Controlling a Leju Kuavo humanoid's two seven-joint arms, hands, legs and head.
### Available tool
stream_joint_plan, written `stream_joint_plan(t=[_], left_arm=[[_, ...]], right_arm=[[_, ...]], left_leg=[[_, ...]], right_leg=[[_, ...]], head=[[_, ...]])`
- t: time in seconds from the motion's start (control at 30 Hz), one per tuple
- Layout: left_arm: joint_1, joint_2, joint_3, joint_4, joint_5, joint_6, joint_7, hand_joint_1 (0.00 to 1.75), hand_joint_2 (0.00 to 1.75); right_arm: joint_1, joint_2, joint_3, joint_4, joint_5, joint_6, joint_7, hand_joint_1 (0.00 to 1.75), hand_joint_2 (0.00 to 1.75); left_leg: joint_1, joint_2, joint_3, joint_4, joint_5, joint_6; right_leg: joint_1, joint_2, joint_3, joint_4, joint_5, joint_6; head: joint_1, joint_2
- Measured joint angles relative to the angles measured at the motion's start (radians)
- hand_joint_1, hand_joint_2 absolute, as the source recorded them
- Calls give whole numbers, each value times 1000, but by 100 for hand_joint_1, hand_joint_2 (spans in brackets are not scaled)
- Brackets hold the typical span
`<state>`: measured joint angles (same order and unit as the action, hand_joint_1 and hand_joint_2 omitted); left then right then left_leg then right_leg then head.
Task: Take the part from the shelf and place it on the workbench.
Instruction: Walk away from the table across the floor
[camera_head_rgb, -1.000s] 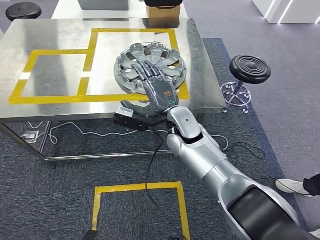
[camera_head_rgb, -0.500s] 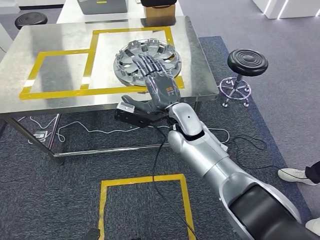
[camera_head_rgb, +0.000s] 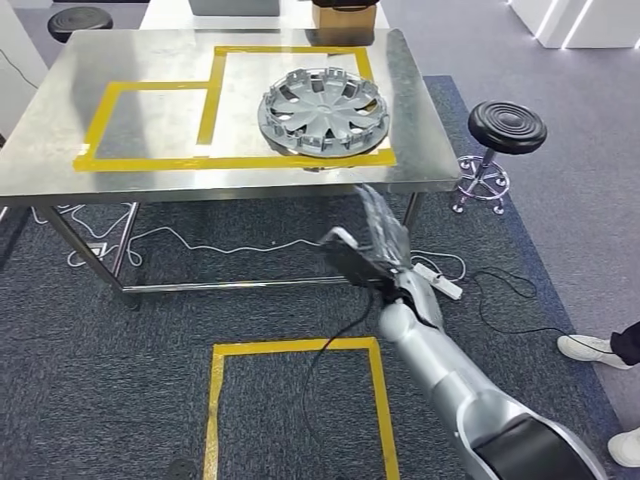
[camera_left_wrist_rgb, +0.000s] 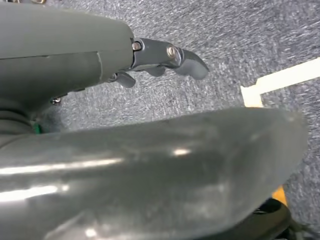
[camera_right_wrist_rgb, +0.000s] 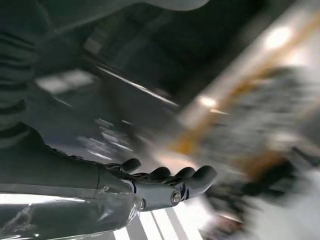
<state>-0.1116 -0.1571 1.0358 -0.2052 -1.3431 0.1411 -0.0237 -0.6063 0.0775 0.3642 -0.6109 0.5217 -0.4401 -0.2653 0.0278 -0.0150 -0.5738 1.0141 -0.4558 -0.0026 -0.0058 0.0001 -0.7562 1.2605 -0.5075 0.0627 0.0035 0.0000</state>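
A grey wheel cover, the part (camera_head_rgb: 324, 112), lies flat on a steel counter (camera_head_rgb: 68, 172), inside the right-hand square of yellow tape (camera_head_rgb: 226, 160) and close to the counter's front edge near its right end. Nothing touches it.

The robot's right hand (camera_head_rgb: 381, 235) hangs below that front edge, out in front of the counter and apart from the part. In the right wrist view, which is blurred, its fingers (camera_right_wrist_rgb: 181, 175) lie straight and close together with nothing in them. The left hand (camera_left_wrist_rgb: 158, 57) hangs over grey carpet, fingers (camera_left_wrist_rgb: 188, 62) extended and empty.

Judging by this, the placing step looks finished, with the part set down and released. The next move seems to call only for lowering the right arm clear of the counter edge without catching the cables (camera_head_rgb: 332, 350) trailing on the floor below.
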Motion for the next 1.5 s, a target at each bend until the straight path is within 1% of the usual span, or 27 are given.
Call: stream_joint_plan(t=[0.03, 0.07, 0.1, 0.13, 0.17, 0.2, 0.23, 0.27, 0.37, 0.4, 0.5, 0.6, 0.73, 0.87, 0.97, 1.07, 1.23, 1.37, 1.4, 1.43, 1.47, 1.5], left_arm=[[4, 0, 0, 0, -3, 4, 2, 0, 87], [10, -1, 0, 0, -5, 7, 3, 0, 131], [15, -1, 0, 0, -8, 10, 5, 0, 175], [18, -1, 0, 0, -11, 12, 6, 0, 175], [19, -2, -1, 0, -15, 16, 6, 0, 175], [17, -2, -1, 0, -20, 20, 6, 0, 175], [13, -3, -2, 0, -25, 23, 6, 0, 175], [11, -3, -3, 0, -30, 24, 8, 0, 175], [12, -3, -5, 0, -38, 29, 13, 0, 175], [13, -3, -5, 0, -39, 30, 13, 0, 175], [10, -3, -6, 0, -45, 34, 5, 0, 175], [9, -3, -6, 0, -49, 37, -6, 0, 175], [7, -4, -6, 0, -50, 39, -19, 0, 175], [4, -6, -8, 0, -54, 39, -42, 0, 0], [1, -6, -19, 0, -61, 16, -49, 0, 0], [0, -5, -23, 0, -44, -21, -57, 0, 0], [1, -3, -23, 0, -31, -47, -68, 0, 0], [3, -2, -23, 0, -35, -50, -73, 0, 0], [3, -1, -23, 0, -36, -50, -73, 0, 0], [3, 0, -23, 0, -37, -50, -73, 0, 0], [4, 0, -23, 0, -38, -50, -73, 0, 0], [3, 0, -23, 0, -39, -50, -73, 0, 0]], right_arm=[[41, -13, -50, 45, -33, -10, -7, 0, 175], [83, -27, -96, 87, -56, -17, -17, 0, 175], [121, -39, -136, 121, -71, -20, -22, 0, 175], [151, -47, -170, 149, -84, -17, -15, 0, 175], [173, -52, -200, 175, -99, -5, 7, 0, 175], [193, -54, -228, 199, -118, 12, 38, 0, 175], [217, -55, -259, 223, -140, 36, 72, 0, 175], [249, -56, -289, 246, -160, 61, 103, 0, 175], [359, -55, -372, 305, -206, 122, 166, 0, 175], [390, -53, -395, 320, -219, 139, 182, 0, 175], [461, -39, -448, 356, -234, 185, 234, 0, 175], [502, -26, -475, 379, -242, 206, 271, 0, 175], [527, -12, -502, 398, -238, 227, 337, 0, 175], [535, 1, -510, 404, -219, 225, 388, 0, 0], [537, 8, -510, 409, -184, 215, 431, 0, 0], [539, 16, -508, 411, -167, 211, 456, 0, 0], [540, 25, -508, 411, -184, 170, 464, 0, 0], [542, 33, -516, 411, -216, 165, 456, 0, 0], [542, 35, -521, 411, -225, 163, 450, 0, 0], [542, 37, -527, 411, -232, 160, 445, 0, 0], [542, 38, -533, 411, -238, 159, 441, 0, 0], [542, 39, -538, 411, -243, 159, 438, 0, 0]], left_leg=[[-1, -5, -4, 0, 3, 1], [-1, -10, -6, 1, 5, 1], [-2, -11, -7, 1, 7, 0], [-2, -10, -8, 1, 8, -2], [-5, -5, -9, 1, 8, -5], [-7, 0, -9, 1, 8, -9], [-9, 4, -9, 1, 8, -12], [-10, 5, -9, 1, 8, -8], [-11, 3, -9, -6, 12, 7], [-11, 4, -9, -10, 15, 4], [-11, 5, -8, -23, 23, -10], [-10, 6, -9, -30, 29, -26], [-9, 6, -10, -32, 33, -34], [-10, 6, -11, -32, 36, -37], [-10, 6, -11, -32, 38, -37], [-11, 6, -12, -32, 40, -36], [-11, 6, -13, -31, 41, -35], [-11, 6, -14, -31, 42, -36], [-12, 6, -14, -31, 42, -32], [-12, 7, -12, -36, 43, -25], [-10, 10, -6, -50, 51, -19], [-7, 15, 2, -68, 61, -11]], right_leg=[[0, 1, -8, 36, -15, 0], [1, 1, 1, 34, -13, -2], [2, 2, 30, -8, 5, -5], [3, 2, 73, -78, 32, -9], [5, 1, 113, -147, 51, -12], [8, 0, 144, -200, 65, -15], [10, 0, 161, -230, 70, -16], [11, -1, 165, -238, 69, -16], [12, -2, 164, -240, 75, -19], [13, -1, 161, -240, 76, -22], [13, 1, 156, -240, 78, -30], [14, 1, 150, -240, 82, -37], [14, 1, 148, -240, 85, -41], [14, 2, 146, -240, 89, -40], [13, 2, 146, -240, 91, -39], [13, 2, 146, -240, 93, -39], [12, 2, 145, -240, 94, -39], [12, 2, 144, -240, 95, -39], [11, 2, 145, -242, 97, -36], [10, 4, 147, -249, 101, -32], [9, 5, 149, -255, 104, -27], [9, 7, 148, -256, 99, -22]], head=[[1, 0], [2, 0], [5, 0], [7, 0], [8, 0], [8, 0], [8, 0], [8, 0], [8, 0], [7, 0], [7, 0], [7, 0], [8, 0], [8, 0], [8, 0], [8, 0], [8, 0], [8, 0], [8, 0], [7, 0], [7, 0], [8, 0]])
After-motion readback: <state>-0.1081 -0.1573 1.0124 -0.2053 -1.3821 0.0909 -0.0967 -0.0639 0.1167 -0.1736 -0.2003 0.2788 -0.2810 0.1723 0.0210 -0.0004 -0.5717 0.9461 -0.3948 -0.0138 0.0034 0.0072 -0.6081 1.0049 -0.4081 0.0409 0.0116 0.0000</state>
